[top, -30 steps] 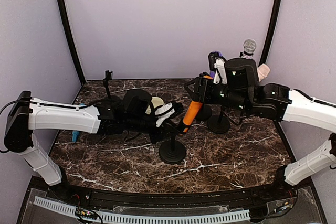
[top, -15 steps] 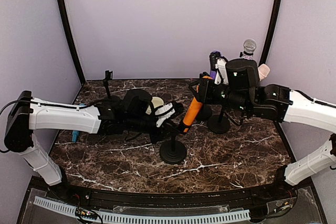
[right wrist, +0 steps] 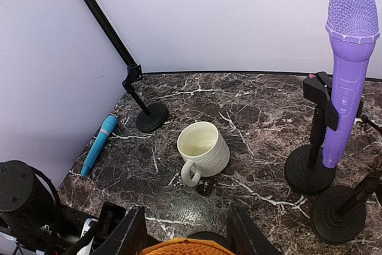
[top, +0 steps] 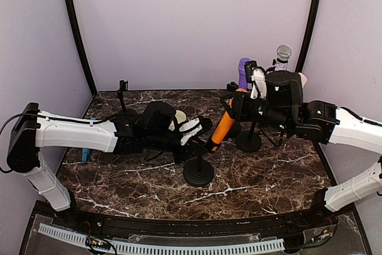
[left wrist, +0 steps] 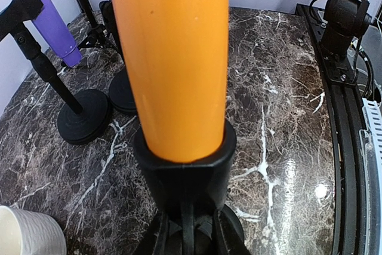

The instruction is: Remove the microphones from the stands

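Observation:
The orange microphone (top: 224, 125) leans in the clip of a black stand (top: 198, 172) at mid-table. In the left wrist view the microphone's body (left wrist: 173, 58) fills the middle, seated in the stand's clip (left wrist: 185, 168). My left gripper (top: 200, 132) is shut on the stand just under that clip (left wrist: 188, 240). My right gripper (top: 237, 103) is shut on the microphone's upper end. The right wrist view shows its orange mesh head (right wrist: 182, 248) between my fingers (right wrist: 128, 234).
A purple microphone (right wrist: 346, 76) sits on its own stand (right wrist: 309, 171) at the back right, beside another stand base (top: 248, 141) and a silver-headed microphone (top: 283, 53). A white mug (right wrist: 203, 147) lies behind the left gripper. A blue microphone (right wrist: 99, 144) lies at the left; an empty stand (right wrist: 149, 114) is behind it.
My right gripper has closed on the orange microphone's head and drawn it slightly right. The left gripper has stayed shut on the stand.

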You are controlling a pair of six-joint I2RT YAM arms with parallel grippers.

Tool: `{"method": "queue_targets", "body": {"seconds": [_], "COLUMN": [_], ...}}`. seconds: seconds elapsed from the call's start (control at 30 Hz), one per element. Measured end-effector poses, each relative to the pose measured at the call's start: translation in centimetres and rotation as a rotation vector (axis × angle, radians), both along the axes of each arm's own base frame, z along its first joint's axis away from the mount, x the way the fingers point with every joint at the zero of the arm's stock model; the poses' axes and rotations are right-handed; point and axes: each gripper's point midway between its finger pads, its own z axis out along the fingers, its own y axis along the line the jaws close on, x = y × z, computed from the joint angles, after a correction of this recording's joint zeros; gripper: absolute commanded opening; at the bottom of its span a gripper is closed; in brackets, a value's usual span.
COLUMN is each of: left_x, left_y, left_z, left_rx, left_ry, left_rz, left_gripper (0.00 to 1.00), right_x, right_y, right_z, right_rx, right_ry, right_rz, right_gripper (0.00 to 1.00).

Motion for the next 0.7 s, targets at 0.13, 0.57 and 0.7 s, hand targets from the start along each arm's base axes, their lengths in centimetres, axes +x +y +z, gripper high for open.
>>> {"method": "queue_targets", "body": {"seconds": [0.13,0.57,0.7], "left_x": [-0.01,-0.19,-0.15], "left_y": [-0.07,-0.32,-0.46], "left_z": [-0.04,-0.15,-0.13], "left_rx": [0.001,0.001,0.000], "left_ry": [-0.001,-0.015,-0.015], "left_rz": [-0.004,-0.032,-0.034], "left_gripper": [0.00,0.00,0.00], "right_x": [-0.03,-0.50,-0.29], "right_y": [0.06,0.30,0.06], "right_z": [0.06,0.37,0.25], "right_rx": [-0.010,-0.033,-0.028], "right_ry": [-0.011,-0.039,-0.028], "right_rz": [0.008,0.079,0.065], "right_gripper": [0.14,0.14,0.14]}}
